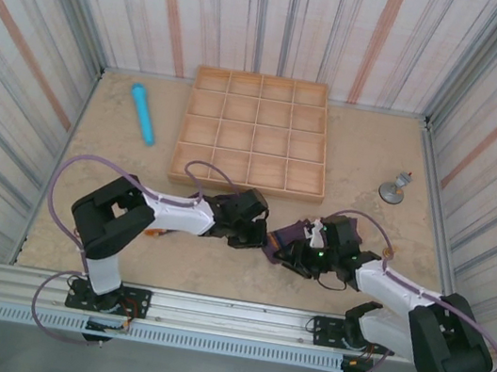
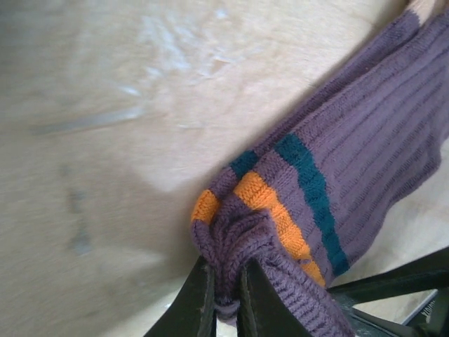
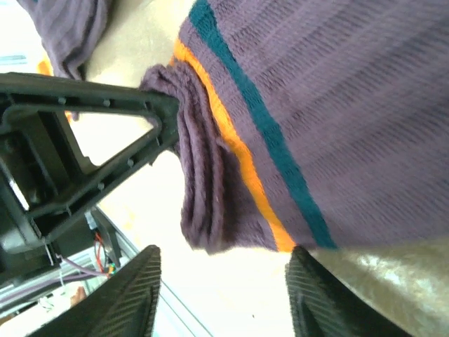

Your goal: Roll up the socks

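Note:
The purple socks (image 1: 275, 244) lie bunched on the table between my two grippers, just in front of the tray. In the left wrist view my left gripper (image 2: 226, 291) is shut on the purple cuff of a sock (image 2: 351, 161), right below its orange and teal bands. My left gripper (image 1: 254, 234) sits at the bundle's left edge. My right gripper (image 3: 223, 295) is open, and the cuff end of the sock (image 3: 337, 105) hangs just beyond its fingertips without touching them. My right gripper (image 1: 298, 245) is at the bundle's front side. More purple knit (image 3: 66, 28) shows behind.
A wooden tray (image 1: 247, 185) with several compartments stands behind the grippers. A light blue cylinder (image 1: 142, 113) lies at the back left, and a small grey metal object (image 1: 393, 189) at the right. Striped walls close in the table on three sides.

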You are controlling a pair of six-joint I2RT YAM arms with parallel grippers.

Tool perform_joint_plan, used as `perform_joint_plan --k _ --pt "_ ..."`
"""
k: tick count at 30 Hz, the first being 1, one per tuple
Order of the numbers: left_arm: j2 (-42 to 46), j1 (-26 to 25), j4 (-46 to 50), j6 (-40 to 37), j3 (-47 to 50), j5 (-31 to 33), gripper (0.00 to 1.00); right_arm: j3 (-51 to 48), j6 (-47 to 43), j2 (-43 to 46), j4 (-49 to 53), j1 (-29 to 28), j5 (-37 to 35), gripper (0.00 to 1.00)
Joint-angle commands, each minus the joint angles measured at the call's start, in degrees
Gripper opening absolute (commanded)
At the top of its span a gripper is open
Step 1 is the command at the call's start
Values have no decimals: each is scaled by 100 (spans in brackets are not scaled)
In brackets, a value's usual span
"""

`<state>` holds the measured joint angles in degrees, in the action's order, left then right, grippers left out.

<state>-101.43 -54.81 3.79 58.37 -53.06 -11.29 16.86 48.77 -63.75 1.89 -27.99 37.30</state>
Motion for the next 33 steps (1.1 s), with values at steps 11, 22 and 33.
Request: perform_joint_plan --k 11,22,33 --pt "657 -39 2353 760 -20 669 0 843 -1946 1149 1268 -1740 -2803 62" --pt "293 82 2049 961 -320 -193 0 370 -3553 967 -83 -3909 -5618 60" --pt "274 361 2264 741 -460 -525 0 450 -4294 -227 -1178 -4845 -6279 56"
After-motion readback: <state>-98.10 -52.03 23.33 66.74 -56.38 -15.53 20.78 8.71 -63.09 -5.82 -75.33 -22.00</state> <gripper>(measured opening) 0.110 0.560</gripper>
